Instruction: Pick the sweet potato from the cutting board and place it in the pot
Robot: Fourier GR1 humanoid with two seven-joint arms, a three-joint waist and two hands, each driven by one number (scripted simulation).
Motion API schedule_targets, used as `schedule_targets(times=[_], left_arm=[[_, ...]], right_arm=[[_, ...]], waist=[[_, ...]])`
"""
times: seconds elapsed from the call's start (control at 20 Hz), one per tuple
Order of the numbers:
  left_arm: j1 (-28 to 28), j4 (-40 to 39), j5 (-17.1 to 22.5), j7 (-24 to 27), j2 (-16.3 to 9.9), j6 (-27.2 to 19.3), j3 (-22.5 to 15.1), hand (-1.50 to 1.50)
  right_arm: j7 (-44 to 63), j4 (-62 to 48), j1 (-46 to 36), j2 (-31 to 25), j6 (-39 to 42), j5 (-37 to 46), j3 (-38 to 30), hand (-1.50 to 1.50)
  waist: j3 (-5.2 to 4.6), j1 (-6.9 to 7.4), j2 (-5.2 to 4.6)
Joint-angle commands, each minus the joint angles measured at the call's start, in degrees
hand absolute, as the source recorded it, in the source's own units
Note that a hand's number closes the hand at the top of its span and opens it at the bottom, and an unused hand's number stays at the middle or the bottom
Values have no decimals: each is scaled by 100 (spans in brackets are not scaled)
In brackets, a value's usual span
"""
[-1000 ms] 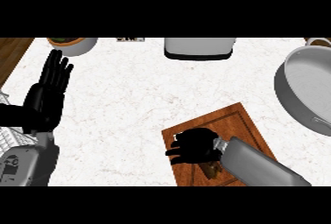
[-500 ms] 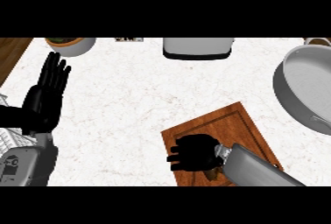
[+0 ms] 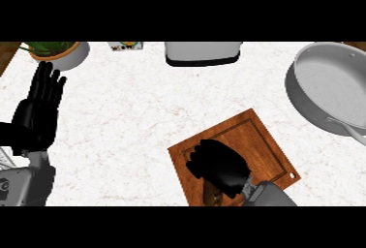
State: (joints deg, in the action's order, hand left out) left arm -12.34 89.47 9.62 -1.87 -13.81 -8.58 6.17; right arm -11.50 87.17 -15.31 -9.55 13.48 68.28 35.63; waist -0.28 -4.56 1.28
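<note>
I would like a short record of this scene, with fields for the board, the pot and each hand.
cutting board: wooden, lying at an angle on the counter's lower right
sweet potato: hidden under the hand; cannot confirm
right hand: on the board, fingers curled
pot: grey, at the right edge, nothing visible inside
left hand: open, resting at the left edge, fingers up

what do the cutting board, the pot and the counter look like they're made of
The cutting board looks like wood with a reddish-brown finish: grain streaks and a groove near its edge show. The pot seems to be metal, a matte grey with fine rings inside and a paler rim. The counter looks like white stone, perhaps marble, from its faint brownish veins.
</note>
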Motion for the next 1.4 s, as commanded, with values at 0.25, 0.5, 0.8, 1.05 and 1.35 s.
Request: schedule_targets(times=[0.25,0.5,0.8,1.05,1.35], left_arm=[[24,26,-148,-15,128,-119,-138,0],[-110,112,-55,-53,97,-21,-111,0],[-23,122,-130,-23,166,62,-248,0],[-323,75,-86,-278,151,94,-237,0],[-351,-97,-179,-114,166,120,-217,0]], right_arm=[[2301,2537,1356,564,-799,443,-817,150],[2602,3855,1469,486,-864,164,-1817,150],[2546,4455,1407,136,-839,-704,-3539,150],[2283,4082,1085,-764,-42,-2109,-5310,150],[989,1750,742,-1701,-424,-2579,-6452,150]], waist=[[23,38,-23],[30,268,-86],[35,428,-122],[32,410,-125],[35,447,-145]])
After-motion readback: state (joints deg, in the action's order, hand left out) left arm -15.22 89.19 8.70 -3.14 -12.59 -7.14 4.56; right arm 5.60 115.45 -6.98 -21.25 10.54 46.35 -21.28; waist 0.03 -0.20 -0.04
